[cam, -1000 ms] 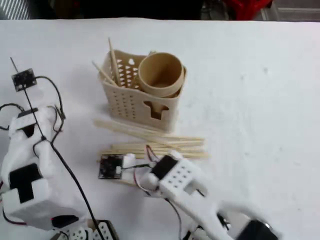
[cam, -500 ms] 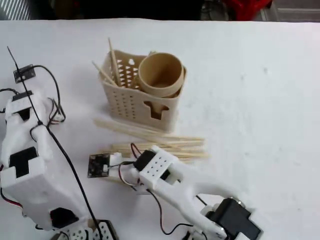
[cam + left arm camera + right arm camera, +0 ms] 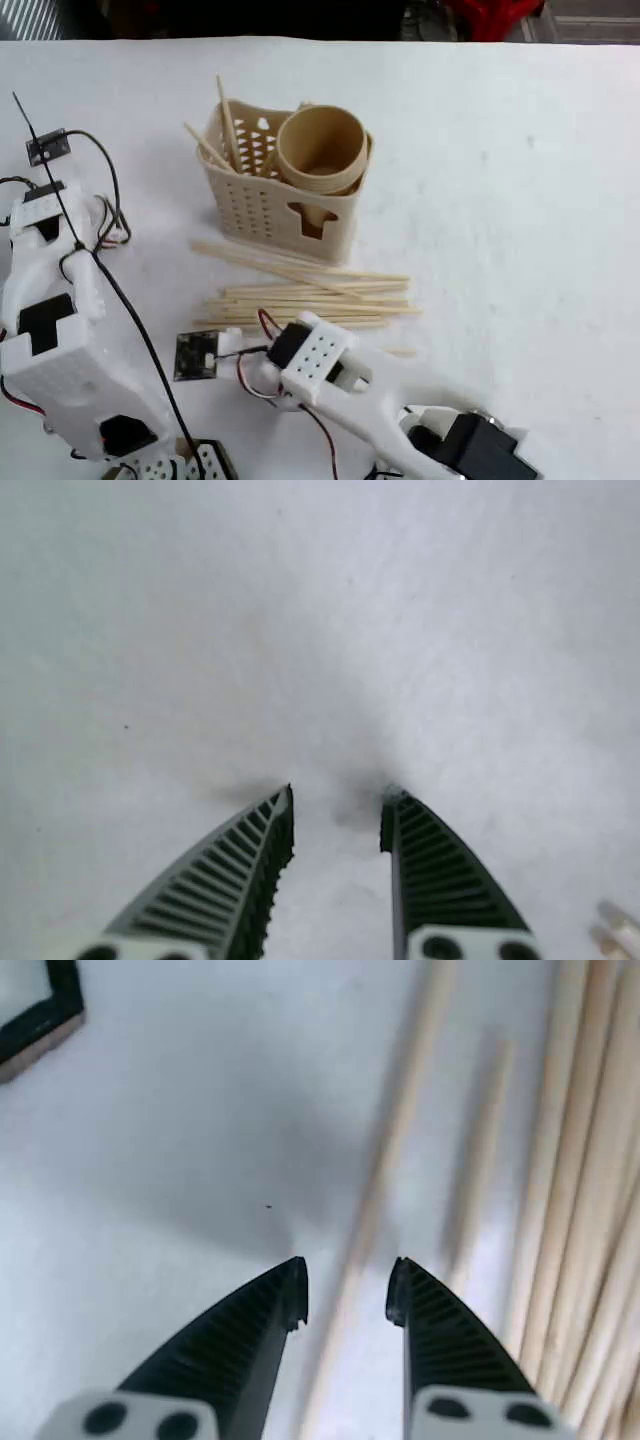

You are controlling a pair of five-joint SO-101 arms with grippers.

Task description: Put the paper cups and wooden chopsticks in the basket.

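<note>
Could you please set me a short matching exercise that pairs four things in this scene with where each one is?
Things:
1. paper cups
2. loose chopsticks
3. left gripper
4. right gripper

Places:
A. open over bare table
B. stacked inside the basket
C. open, with a single chopstick between its fingertips
D. lying on the table between the basket and the arms

Pairs: 1-B, 2-D, 3-A, 4-C
</note>
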